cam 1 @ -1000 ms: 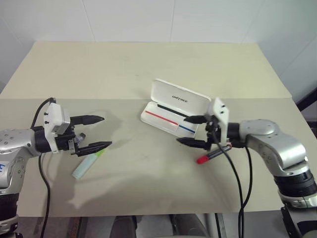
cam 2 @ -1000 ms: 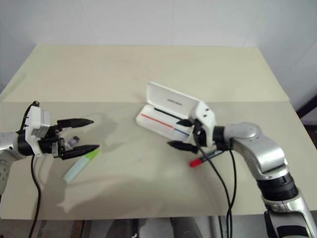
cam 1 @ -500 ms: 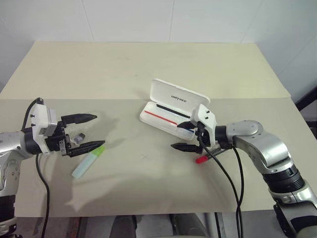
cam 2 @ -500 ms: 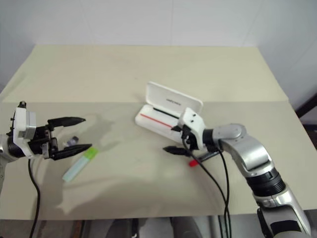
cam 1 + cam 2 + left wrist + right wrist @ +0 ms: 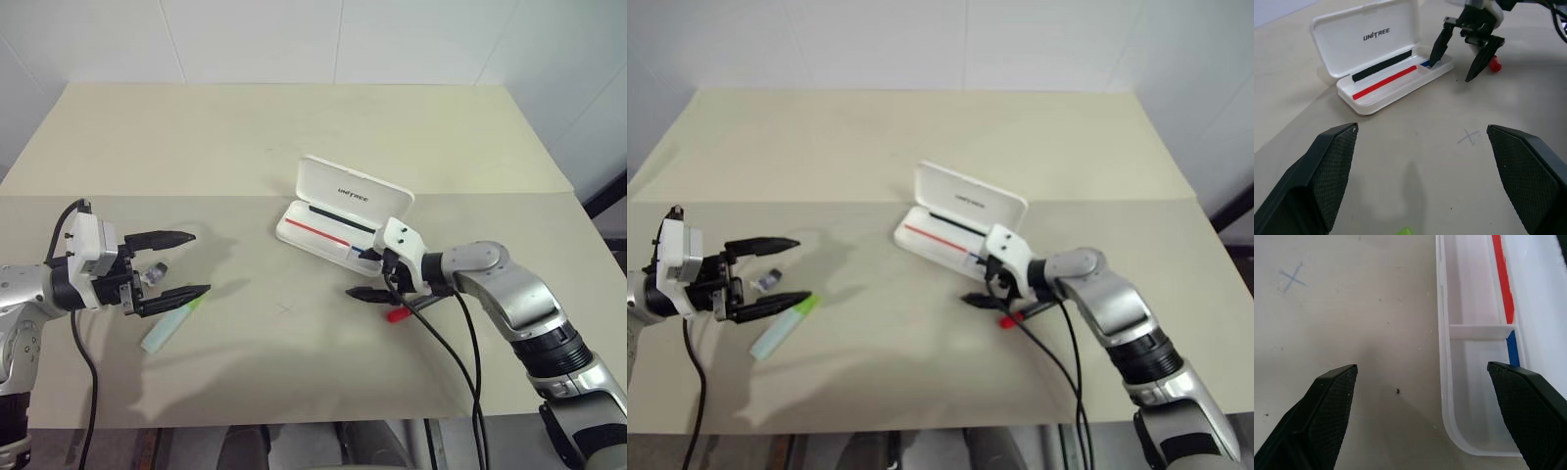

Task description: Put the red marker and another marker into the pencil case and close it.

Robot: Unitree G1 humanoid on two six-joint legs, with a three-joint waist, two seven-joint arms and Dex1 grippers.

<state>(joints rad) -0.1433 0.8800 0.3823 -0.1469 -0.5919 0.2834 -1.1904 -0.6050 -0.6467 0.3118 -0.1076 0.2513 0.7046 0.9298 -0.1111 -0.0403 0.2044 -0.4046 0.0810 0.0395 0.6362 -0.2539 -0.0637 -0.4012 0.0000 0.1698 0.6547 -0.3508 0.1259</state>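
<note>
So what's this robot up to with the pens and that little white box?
It is packing two markers into the white pencil case, which lies open on the table. Neither marker is inside yet. The right hand, open, is low beside the case, with the red marker lying on the table just by it. The left hand, also open, hovers over the green-capped highlighter, which also lies on the table. Nothing is held at this moment.

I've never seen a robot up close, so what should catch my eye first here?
The open white case in the middle of the table, red and blue stripes inside. The right claw, open, is low beside it, near a red marker. On the left, the other open claw hangs above a green highlighter.
</note>
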